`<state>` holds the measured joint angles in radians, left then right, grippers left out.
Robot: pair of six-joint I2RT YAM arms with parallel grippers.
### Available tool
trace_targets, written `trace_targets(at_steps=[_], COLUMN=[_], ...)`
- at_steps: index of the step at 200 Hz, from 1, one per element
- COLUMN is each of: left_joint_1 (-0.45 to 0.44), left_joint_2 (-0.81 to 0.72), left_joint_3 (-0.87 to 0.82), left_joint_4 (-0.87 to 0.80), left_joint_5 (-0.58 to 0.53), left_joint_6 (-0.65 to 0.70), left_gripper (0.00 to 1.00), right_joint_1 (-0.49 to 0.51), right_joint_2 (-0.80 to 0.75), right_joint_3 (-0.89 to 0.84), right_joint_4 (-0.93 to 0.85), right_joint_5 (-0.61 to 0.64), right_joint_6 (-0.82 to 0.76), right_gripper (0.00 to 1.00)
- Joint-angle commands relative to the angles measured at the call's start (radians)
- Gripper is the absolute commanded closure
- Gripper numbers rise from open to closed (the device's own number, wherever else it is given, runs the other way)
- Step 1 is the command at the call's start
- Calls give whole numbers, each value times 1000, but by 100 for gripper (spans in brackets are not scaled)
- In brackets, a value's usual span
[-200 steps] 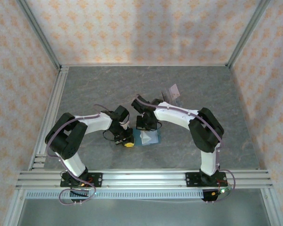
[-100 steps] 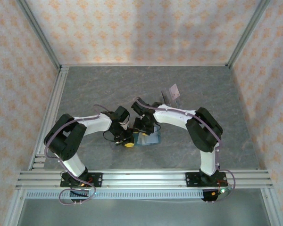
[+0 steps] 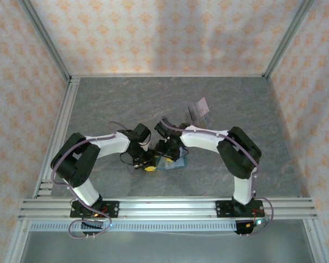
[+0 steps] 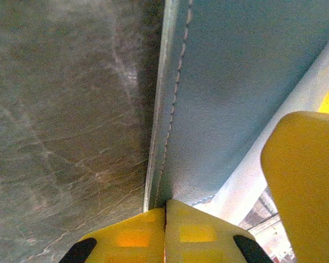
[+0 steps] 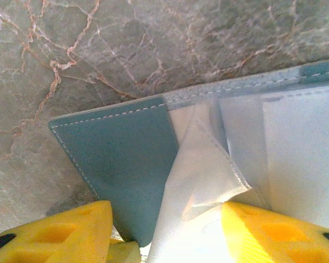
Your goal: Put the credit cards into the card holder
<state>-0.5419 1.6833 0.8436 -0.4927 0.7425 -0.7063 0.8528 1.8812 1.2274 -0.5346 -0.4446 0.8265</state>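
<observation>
In the left wrist view the left gripper (image 4: 165,213) is seen at the bottom centre of the frame with its yellow fingers (image 4: 197,235) pressed together. The stitched edge of the card holder (image 4: 236,93) runs straight down into their tips, so that edge appears to be pinched and the teal flap held. In the right wrist view the right gripper (image 5: 164,219) is seen with its fingers spread, one at the lower left and one at the lower right, and nothing is clamped by them. Between them lie the teal flap and the paler inner pockets of the holder, which is laid open on the marbled table (image 5: 98,44). Whether a card already sits in a pocket cannot be told. From above, both grippers are found close together just below the middle of the frame, with the holder under them. The credit cards (image 3: 204,104) are set well apart from it, up and to the right, in a clear stand (image 3: 194,114). A pinkish one can be made out, and the rest are too small to tell. The step in hand is judged to be the opening and steadying of the holder. For the next move the flap should be held by the left gripper while the right one is lifted clear, carried to the stand and closed on a card's edge. The card must then be lined up with a pocket mouth and slid in flat.
</observation>
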Motion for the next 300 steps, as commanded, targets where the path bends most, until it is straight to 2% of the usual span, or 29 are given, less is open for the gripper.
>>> trace_targets(at_steps=[1, 99, 150, 208, 258, 300], left_joint_1=[-29, -30, -30, -30, -30, -29], left_joint_2=[27, 28, 23, -44, -95, -155], left_joint_3=[3, -3, -5, -13, -16, -37], left_joint_4=[-18, -17, -12, -48, -74, -95], left_joint_5=[-37, -36, -31, -34, -40, -54], left_joint_6=[14, 22, 28, 65, 80, 89], left_gripper=[92, 92, 92, 89, 88, 81], right_joint_1=[49, 57, 40, 20, 7, -1], right_joint_2=[-34, -80, -60, 24, 26, 49], right_joint_3=[-28, -65, 2, 145, 184, 223], right_joint_4=[24, 24, 88, 65, 65, 35], right_joint_5=[-36, -45, -57, -57, -40, -40], right_joint_6=[34, 51, 78, 61, 69, 62], right_gripper=[43, 36, 35, 35, 35, 35])
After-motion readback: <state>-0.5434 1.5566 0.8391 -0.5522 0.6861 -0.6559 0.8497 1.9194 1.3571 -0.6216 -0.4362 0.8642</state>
